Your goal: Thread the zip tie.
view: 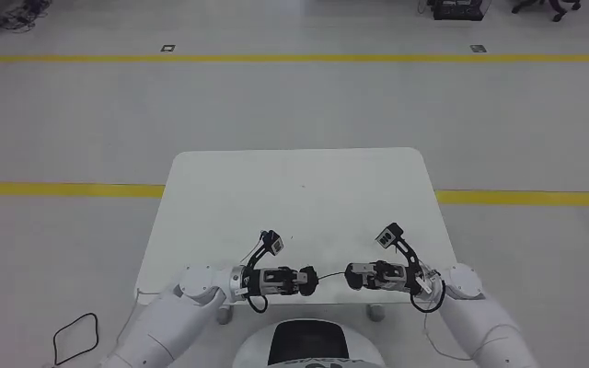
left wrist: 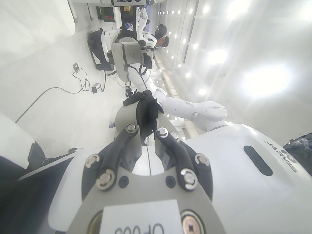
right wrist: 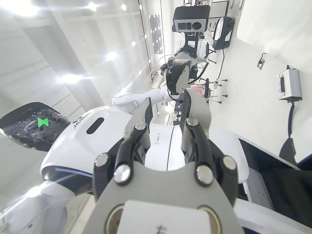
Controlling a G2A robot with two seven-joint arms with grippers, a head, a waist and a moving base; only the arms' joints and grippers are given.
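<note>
While both arms are held low over the near edge of the white rectangular table (view: 294, 193), tips facing each other, the thin black plastic zip tie (view: 329, 275) is seen in the air between them. The grey-and-black left gripper (left wrist: 146, 105) is pinched narrow, with black material clamped between its fingers; in the top view the zip tie runs out from this grip. The grey-and-black right gripper (right wrist: 167, 98) is parted moderately wide, and nothing is seen gripped between its ribbed pads. The zip tie's free end is pointed at the right gripper; contact cannot be told. The zip tie is held off the table surface.
</note>
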